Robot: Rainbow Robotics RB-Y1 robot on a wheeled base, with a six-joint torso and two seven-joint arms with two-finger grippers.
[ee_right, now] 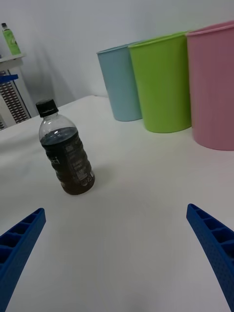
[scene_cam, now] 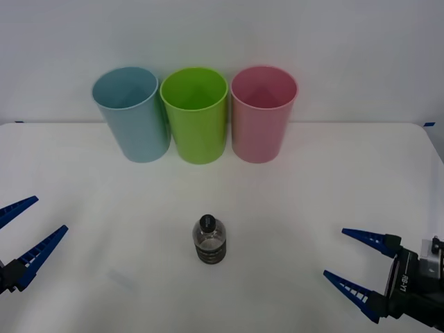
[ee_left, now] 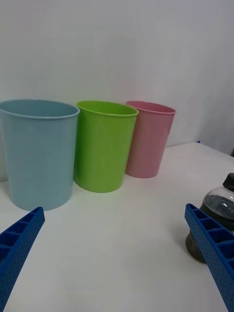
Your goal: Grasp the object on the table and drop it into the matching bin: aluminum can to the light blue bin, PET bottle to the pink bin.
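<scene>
A small clear PET bottle with a black cap and dark lower band stands upright on the white table, in front of the bins. The pink bin stands at the right end of the back row, the light blue bin at the left end. My right gripper is open near the table's front right, well right of the bottle. My left gripper is open at the front left edge.
A lime green bin stands between the blue and pink bins, nearly touching both. A plain wall rises behind the row. In the right wrist view a shelf unit with a green bottle stands beyond the table.
</scene>
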